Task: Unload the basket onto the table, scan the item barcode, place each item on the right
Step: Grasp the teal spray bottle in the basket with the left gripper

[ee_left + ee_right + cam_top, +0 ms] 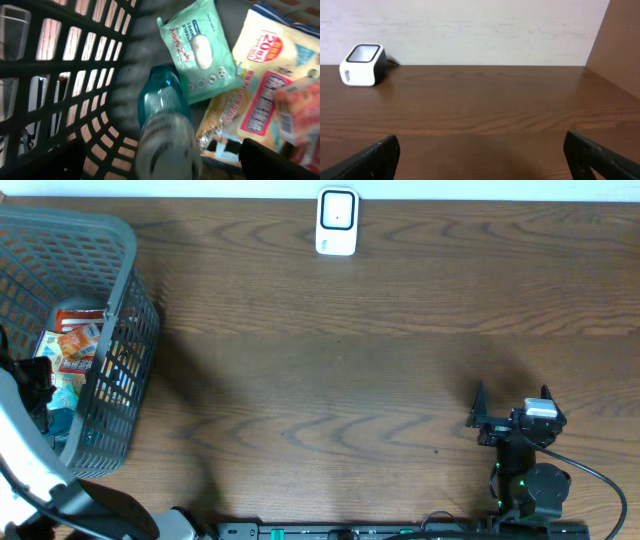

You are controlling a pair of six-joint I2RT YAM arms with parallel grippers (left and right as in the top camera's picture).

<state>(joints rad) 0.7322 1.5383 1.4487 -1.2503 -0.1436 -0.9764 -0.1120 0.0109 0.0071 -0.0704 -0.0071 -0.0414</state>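
The left gripper [167,162] hangs wide open inside the basket [65,95], 1 finger on each side of the teal bottle [160,105]. The bottle lies with its long axis from 6 to 12 o'clock, teal end toward 12. A green wipes pack [200,50] lies beyond at 1 o'clock. The right gripper [485,159] gapes wide above the table [485,100], with the scanner [362,65] far off at 10 o'clock.

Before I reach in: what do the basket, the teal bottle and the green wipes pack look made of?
Basket: likely rigid moulded plastic, matte grey, judging by its even slotted lattice. Teal bottle: probably translucent plastic, glossy, light shows through it; its near end is blurred. Wipes pack: soft printed film, slightly shiny, with creases and a crimped edge.
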